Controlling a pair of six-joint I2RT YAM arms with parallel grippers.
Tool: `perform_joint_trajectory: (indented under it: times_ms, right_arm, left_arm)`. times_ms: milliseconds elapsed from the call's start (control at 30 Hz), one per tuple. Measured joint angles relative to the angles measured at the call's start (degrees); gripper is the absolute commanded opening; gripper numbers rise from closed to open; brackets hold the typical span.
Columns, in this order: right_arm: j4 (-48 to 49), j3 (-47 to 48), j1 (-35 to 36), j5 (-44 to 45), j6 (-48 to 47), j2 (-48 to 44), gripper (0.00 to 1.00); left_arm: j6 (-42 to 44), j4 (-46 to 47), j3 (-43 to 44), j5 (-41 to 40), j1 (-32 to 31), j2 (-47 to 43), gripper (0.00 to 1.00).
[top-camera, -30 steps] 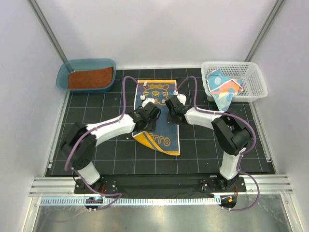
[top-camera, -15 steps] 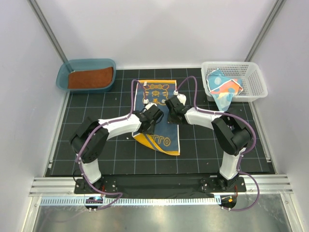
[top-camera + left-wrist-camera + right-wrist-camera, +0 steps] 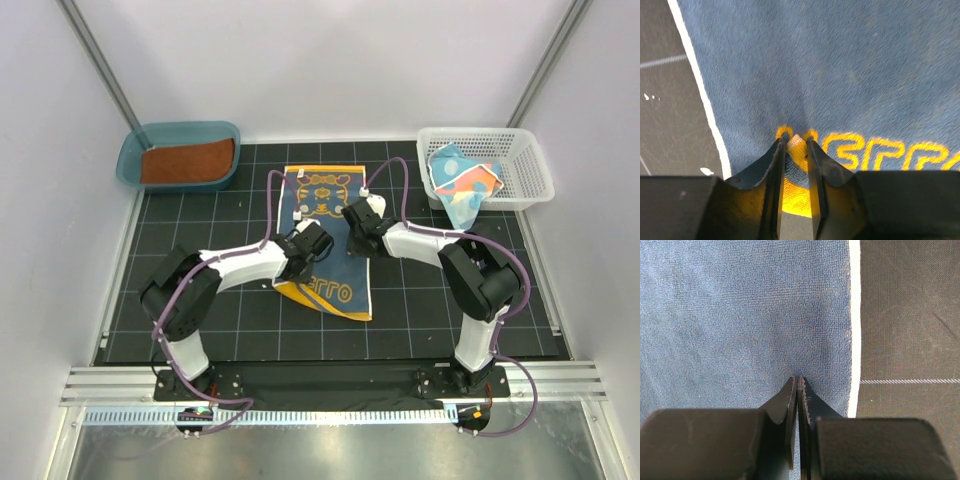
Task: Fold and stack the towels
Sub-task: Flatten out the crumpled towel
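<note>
The navy towel (image 3: 325, 190) with a yellow-orange border and pattern lies spread on the black mat at the middle. My left gripper (image 3: 297, 262) is closing on a raised fold of its yellow-lettered near-left part, which shows between the fingers in the left wrist view (image 3: 796, 141). My right gripper (image 3: 352, 218) is shut, tips down on the navy cloth (image 3: 740, 315) close to its white right edge (image 3: 854, 315); in the right wrist view (image 3: 798, 381) nothing shows between the jaws. A rust-brown towel (image 3: 187, 160) lies in the teal tub. A teal spotted towel (image 3: 462, 180) hangs out of the white basket.
The teal tub (image 3: 128, 160) stands at the back left and the white lattice basket (image 3: 525, 165) at the back right. White walls with metal posts close in the sides and back. A metal rail (image 3: 330, 385) runs along the near edge by the arm bases.
My left gripper has slid a little nearer and leftward over the towel, and its elbow has swung in. The right arm has not moved.
</note>
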Motion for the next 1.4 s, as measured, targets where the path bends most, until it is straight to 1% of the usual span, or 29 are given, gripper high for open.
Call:
perform_joint_trajectory:
  times_ms: [33, 67, 367, 500, 700, 767, 867, 967, 1133, 1167, 1233, 1333, 1400]
  right_arm:
    - [0.0, 0.0, 0.0, 0.0, 0.0, 0.0, 0.09]
    - [0.0, 0.0, 0.0, 0.0, 0.0, 0.0, 0.09]
    - [0.0, 0.0, 0.0, 0.02, 0.0, 0.0, 0.09]
    - [0.0, 0.0, 0.0, 0.02, 0.0, 0.0, 0.09]
    - [0.02, -0.02, 0.0, 0.0, 0.0, 0.0, 0.09]
    - [0.02, -0.02, 0.0, 0.0, 0.0, -0.02, 0.09]
    - [-0.04, -0.63, 0.0, 0.0, -0.04, -0.76, 0.09]
    - [-0.31, -1.57, -0.02, 0.02, -0.13, -1.95, 0.09]
    - [-1.11, -2.67, 0.0, 0.04, -0.46, -4.31, 0.13]
    - [-1.53, -2.8, 0.0, 0.04, -0.55, -5.07, 0.15]
    - [-2.19, -2.93, 0.0, 0.46, -0.94, -6.8, 0.16]
    - [-2.75, -2.89, -0.26, 1.11, -2.01, -9.22, 0.17]
    - [-3.56, -2.27, -0.92, 1.09, -2.64, -9.86, 0.17]
  left_arm:
    - [-0.15, 0.0, -0.5, 0.04, 0.0, -0.39, 0.24]
    - [-0.28, 0.0, -1.05, 0.13, 0.0, -0.79, 0.23]
    - [-0.68, -0.26, -6.14, 1.05, 0.07, -7.48, 0.23]
    - [-1.75, -0.11, -8.61, 2.05, 0.07, -11.82, 0.22]
    - [-4.85, 0.39, -16.59, 3.21, -0.26, -18.93, 0.22]
    - [-5.95, 0.24, -19.26, 3.56, -0.48, -21.33, 0.27]
    - [-7.91, 0.04, -22.97, 4.17, -0.72, -25.83, 0.28]
    - [-9.11, -0.11, -24.76, 5.11, -0.79, -29.16, 0.38]
    - [-10.47, -0.15, -25.29, 5.4, -0.81, -32.81, 0.45]
    - [-10.51, -0.28, -25.14, 5.05, -0.81, -33.09, 0.48]
    - [-10.45, -0.98, -24.0, 4.11, -0.79, -32.81, 0.49]
    - [-9.4, -2.36, -18.73, 2.73, 0.48, -29.94, 0.51]
    - [-8.33, -2.16, -13.53, 2.82, 3.1, -26.62, 0.51]
